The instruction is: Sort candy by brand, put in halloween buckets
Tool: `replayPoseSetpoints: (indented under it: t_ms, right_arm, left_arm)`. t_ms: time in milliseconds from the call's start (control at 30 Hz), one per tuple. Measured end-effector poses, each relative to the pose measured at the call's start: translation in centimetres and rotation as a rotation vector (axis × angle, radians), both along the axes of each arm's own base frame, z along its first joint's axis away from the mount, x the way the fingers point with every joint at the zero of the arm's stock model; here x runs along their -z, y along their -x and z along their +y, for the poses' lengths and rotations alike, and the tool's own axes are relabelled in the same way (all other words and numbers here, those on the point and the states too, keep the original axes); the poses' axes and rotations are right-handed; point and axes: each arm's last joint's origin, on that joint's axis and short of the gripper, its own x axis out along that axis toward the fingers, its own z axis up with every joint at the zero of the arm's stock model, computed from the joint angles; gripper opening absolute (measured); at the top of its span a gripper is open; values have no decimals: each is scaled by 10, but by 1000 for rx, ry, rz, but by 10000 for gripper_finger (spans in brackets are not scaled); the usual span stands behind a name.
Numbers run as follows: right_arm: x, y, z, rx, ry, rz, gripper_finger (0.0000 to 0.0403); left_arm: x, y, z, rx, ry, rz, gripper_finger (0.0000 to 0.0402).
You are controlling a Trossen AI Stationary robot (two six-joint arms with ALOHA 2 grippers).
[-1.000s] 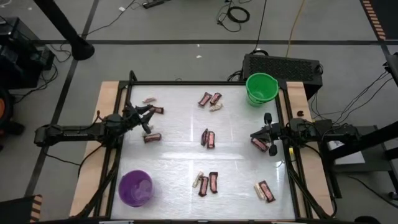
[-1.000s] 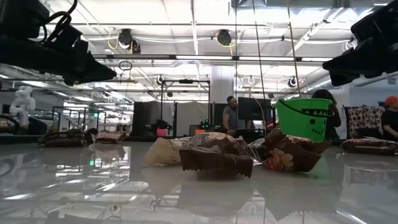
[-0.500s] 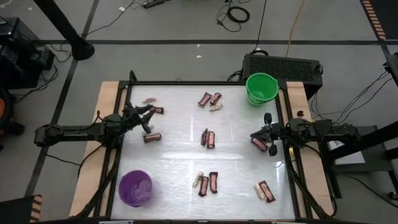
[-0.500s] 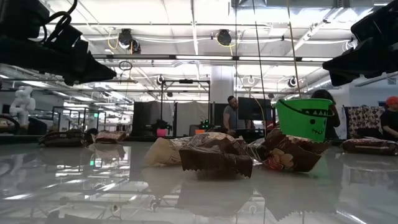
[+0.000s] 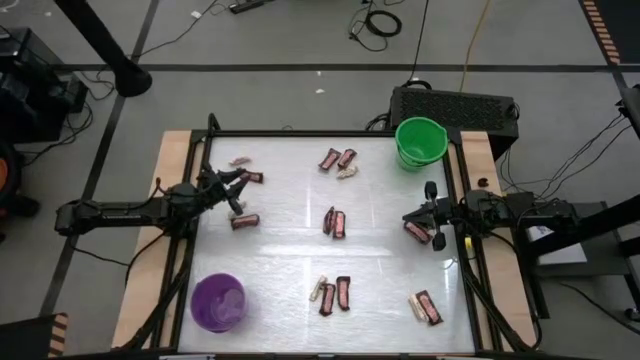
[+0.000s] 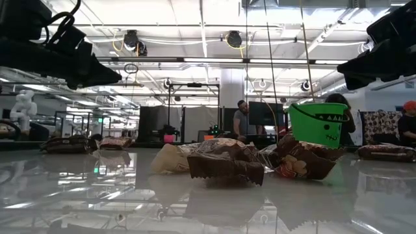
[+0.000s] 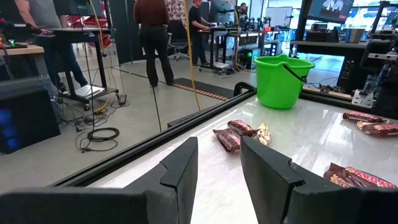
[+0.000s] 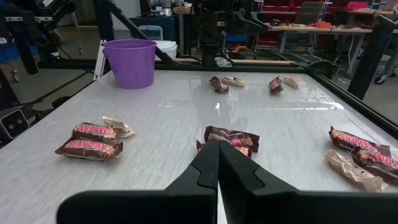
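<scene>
Right pincer [image 5: 432, 214], clenched empty, hovers at right of frame. A dark red-brown candy bar [image 5: 417, 232] lies just beside it. Left pincer [image 5: 236, 190] hangs released at left.

Two dark, slender jointed arms — each ending in blocky matte-black fingers [image 7: 183, 168].

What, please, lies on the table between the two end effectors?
In the high view, a pair of dark red bars lies mid-table between the left end effector and the right end effector; the rest of that stretch is bare tabletop.
</scene>
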Motion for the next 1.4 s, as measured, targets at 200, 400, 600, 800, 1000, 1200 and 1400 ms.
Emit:
replayPoseSetpoints:
  t_ms: [200, 400, 600, 800, 1000, 1200, 1400]
  right_arm:
    - [0, 0, 0, 0, 0, 0, 0]
    - [0, 0, 0, 0, 0, -1, 0]
    - [0, 0, 0, 0, 0, -1, 0]
    - [0, 0, 0, 0, 0, 0, 0]
    - [0, 0, 0, 0, 0, 0, 0]
    - [-2, 0, 0, -9, 104, -25, 0]
    - [-12, -1, 0, -8, 145, -131, 0]
  left_arm:
    - [0, 0, 0, 0, 0, 0, 128]
    - [0, 0, 0, 0, 0, 0, 128]
    - [0, 0, 0, 0, 0, 0, 128]
    - [0, 0, 0, 0, 0, 0, 128]
    - [0, 0, 0, 0, 0, 0, 128]
    - [0, 0, 0, 0, 0, 0, 128]
    - [0, 0, 0, 0, 0, 0, 128]
